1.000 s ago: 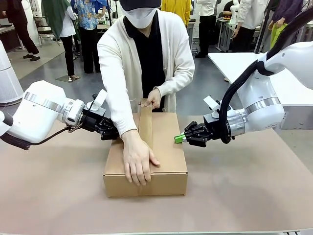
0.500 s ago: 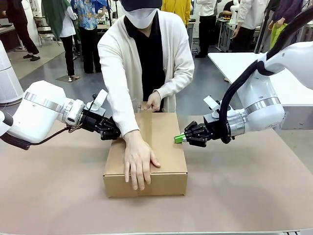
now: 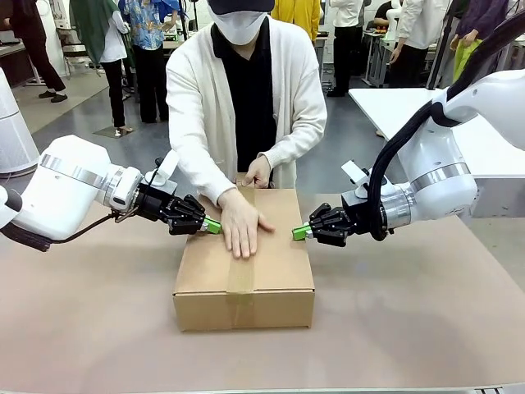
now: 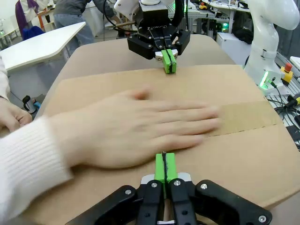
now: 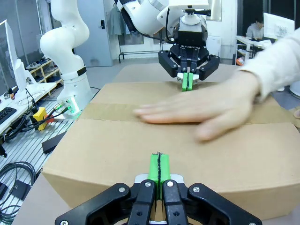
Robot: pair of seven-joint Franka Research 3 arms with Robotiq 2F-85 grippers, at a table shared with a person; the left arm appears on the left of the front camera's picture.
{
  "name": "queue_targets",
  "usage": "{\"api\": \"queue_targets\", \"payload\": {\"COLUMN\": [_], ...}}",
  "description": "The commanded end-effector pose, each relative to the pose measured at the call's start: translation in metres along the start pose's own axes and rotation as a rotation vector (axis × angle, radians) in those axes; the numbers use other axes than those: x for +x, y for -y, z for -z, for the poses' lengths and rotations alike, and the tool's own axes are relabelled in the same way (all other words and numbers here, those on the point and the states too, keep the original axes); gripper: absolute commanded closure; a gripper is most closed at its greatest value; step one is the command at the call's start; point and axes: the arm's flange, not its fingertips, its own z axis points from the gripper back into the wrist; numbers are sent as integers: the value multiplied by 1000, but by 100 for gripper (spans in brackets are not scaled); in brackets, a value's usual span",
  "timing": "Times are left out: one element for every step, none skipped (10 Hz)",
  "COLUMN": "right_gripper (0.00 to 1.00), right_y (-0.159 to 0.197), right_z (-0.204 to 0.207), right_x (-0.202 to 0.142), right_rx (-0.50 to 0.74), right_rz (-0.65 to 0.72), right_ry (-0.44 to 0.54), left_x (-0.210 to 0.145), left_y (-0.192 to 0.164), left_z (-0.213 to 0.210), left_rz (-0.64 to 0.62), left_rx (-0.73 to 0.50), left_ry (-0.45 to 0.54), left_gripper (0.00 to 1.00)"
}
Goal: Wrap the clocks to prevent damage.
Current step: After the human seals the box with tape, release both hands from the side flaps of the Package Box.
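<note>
You've got one box, one tape strip, one hand pressing it; left gripper and right gripper pinched closed, empty, against opposite sides.

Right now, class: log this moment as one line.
box: closed, taped | hand: pressing tape | left gripper: shut, at box | right gripper: shut, at box

1. Cardboard box mid-table, tape strip along its top.
2. Left gripper at box's left edge, right gripper at right edge.
3. Person's hand flat on tape, between grippers.
</note>
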Motion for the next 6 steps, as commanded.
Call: {"api": "queue_targets", "payload": {"right_gripper": [99,99,99,99,99,99], "right_y": [0,0,0,0,0,0], "right_z": [1,1,1,1,1,1], "right_x": [-2,-2,-2,-2,-2,-2], "right_rx": [-2,-2,-2,-2,-2,-2], "right_rz": [3,3,3,3,3,3], "right_ry": [-8,-8,-8,-8,-8,-8], "left_x": [-3,-3,-3,-3,-3,-3], "left_y": [1,1,1,1,1,1], "left_z": [3,3,3,3,3,3], "left_rz": [-3,-3,-3,-3,-3,-3], "left_rx": [7,7,7,7,7,7], "left_ry": [-19,-19,-19,-19,-19,-19], "left_gripper": [100,100,100,100,100,100]}}
